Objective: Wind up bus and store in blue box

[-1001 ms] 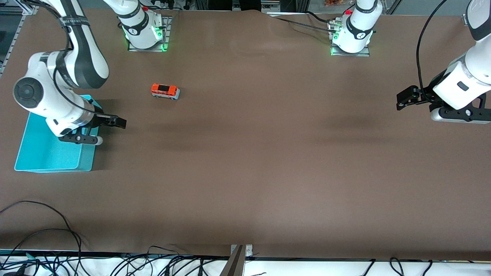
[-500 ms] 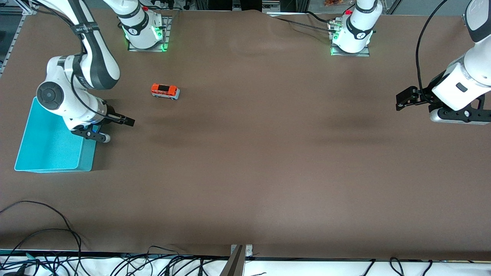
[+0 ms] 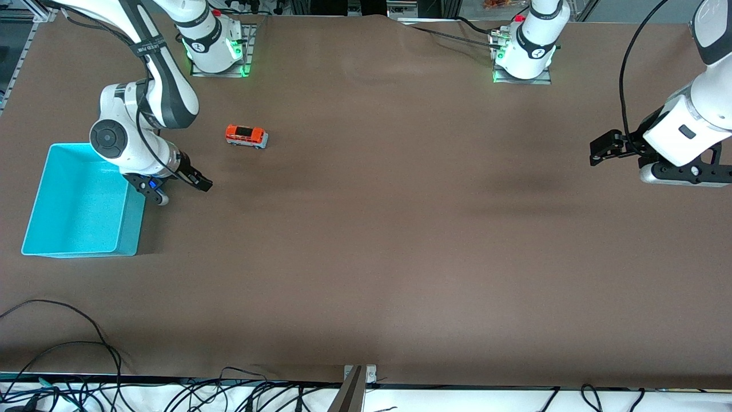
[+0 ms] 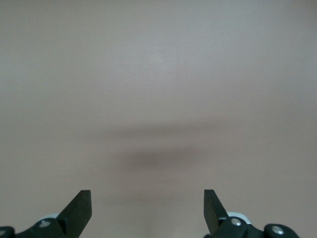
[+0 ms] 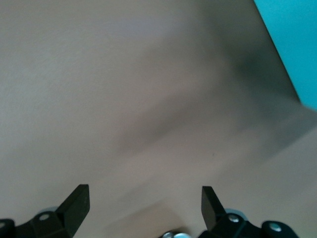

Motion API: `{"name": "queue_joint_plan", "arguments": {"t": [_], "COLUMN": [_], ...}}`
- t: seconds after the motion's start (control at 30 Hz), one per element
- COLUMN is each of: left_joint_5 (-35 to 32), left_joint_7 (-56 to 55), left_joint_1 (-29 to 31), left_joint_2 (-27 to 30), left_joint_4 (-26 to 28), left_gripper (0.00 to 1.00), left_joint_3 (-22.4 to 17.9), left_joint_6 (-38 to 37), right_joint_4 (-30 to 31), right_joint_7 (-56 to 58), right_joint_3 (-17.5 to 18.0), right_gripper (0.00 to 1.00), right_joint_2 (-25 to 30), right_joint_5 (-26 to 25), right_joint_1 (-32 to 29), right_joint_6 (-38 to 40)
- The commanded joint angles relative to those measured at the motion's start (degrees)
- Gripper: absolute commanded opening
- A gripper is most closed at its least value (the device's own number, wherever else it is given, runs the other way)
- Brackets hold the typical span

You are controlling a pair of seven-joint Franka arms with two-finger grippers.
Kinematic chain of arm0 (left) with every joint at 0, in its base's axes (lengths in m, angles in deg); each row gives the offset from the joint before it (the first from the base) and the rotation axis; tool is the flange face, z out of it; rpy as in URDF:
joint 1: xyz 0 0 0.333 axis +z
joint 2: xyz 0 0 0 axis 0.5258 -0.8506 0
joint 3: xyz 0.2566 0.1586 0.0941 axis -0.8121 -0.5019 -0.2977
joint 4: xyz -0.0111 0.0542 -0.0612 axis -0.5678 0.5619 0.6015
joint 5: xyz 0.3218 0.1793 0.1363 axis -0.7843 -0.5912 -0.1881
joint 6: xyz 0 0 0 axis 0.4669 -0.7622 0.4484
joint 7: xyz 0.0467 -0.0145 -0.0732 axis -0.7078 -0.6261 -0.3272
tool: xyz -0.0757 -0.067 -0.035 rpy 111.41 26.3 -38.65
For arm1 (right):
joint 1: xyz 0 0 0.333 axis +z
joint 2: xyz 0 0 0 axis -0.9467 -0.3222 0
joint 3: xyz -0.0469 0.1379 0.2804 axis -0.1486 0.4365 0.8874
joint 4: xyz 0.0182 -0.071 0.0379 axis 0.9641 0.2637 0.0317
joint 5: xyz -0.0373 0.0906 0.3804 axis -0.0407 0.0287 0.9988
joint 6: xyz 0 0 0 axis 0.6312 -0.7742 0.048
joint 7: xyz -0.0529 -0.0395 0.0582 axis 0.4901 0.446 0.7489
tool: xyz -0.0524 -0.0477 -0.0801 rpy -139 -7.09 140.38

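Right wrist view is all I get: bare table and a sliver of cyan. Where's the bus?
Observer: The bus sits on the table, farther from the front camera than the right end effector, untouched.
Operator: That cyan is the box?
Observer: Yes, the blue box stands beside the right end effector, at the right arm's end of the table; nothing lies inside it.
Operator: Left arm?
Observer: It waits at its own end; the left end effector is open over bare table.

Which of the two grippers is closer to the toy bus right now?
The right gripper, over the table beside the blue box, near the bus; the left gripper waits at the table's left-arm end.
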Motion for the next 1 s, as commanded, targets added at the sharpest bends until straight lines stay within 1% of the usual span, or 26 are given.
{"name": "queue_joint_plan", "arguments": {"t": [0.0,0.2,0.3,0.43,0.53,0.67,0.8,0.9,0.97], "left_joint_5": [1.07,1.07,1.07,0.98,0.98,0.98,0.98,0.98,0.98], "left_joint_7": [0.29,0.29,0.29,0.29,0.29,0.29,0.29,0.29,0.29], "left_joint_1": [0.1,0.1,0.1,0.1,0.1,0.1,0.1,0.1,0.1], "left_joint_2": [0.08,0.08,0.08,0.08,0.08,0.08,0.08,0.08,0.08], "left_joint_4": [-0.13,-0.13,-0.13,-0.13,-0.13,-0.13,-0.13,-0.13,-0.13], "left_gripper": [1.0,1.0,1.0,1.0,1.0,1.0,1.0,1.0,1.0], "left_joint_3": [-0.05,-0.05,-0.05,-0.05,-0.05,-0.05,-0.05,-0.05,-0.05], "left_joint_6": [-0.47,-0.47,-0.47,-0.47,-0.47,-0.47,-0.56,-0.47,-0.47], "right_joint_4": [1.83,5.08,6.48,8.76,10.7,11.58,13.86,17.2,18.52], "right_joint_7": [-10.89,-20.29,-27.84,-37.96,-41.22,-45.35,-49.83,-54.31,-56.77], "right_joint_3": [0.12,0.38,2.66,6.17,7.41,9.17,10.83,12.5,13.73], "right_gripper": [1.0,1.0,1.0,1.0,1.0,1.0,1.0,1.0,1.0], "right_joint_2": [2.43,6.56,8.14,9.81,11.83,12.01,12.01,12.36,12.36], "right_joint_5": [-0.51,-0.51,-0.51,-0.51,-0.51,-0.42,-0.34,-0.34,-0.34], "right_joint_1": [0.47,0.65,0.65,0.65,0.56,0.56,0.56,0.56,0.56], "right_joint_6": [0.58,1.54,2.16,1.03,-0.91,-1.61,-5.21,-9.69,-11.28]}}
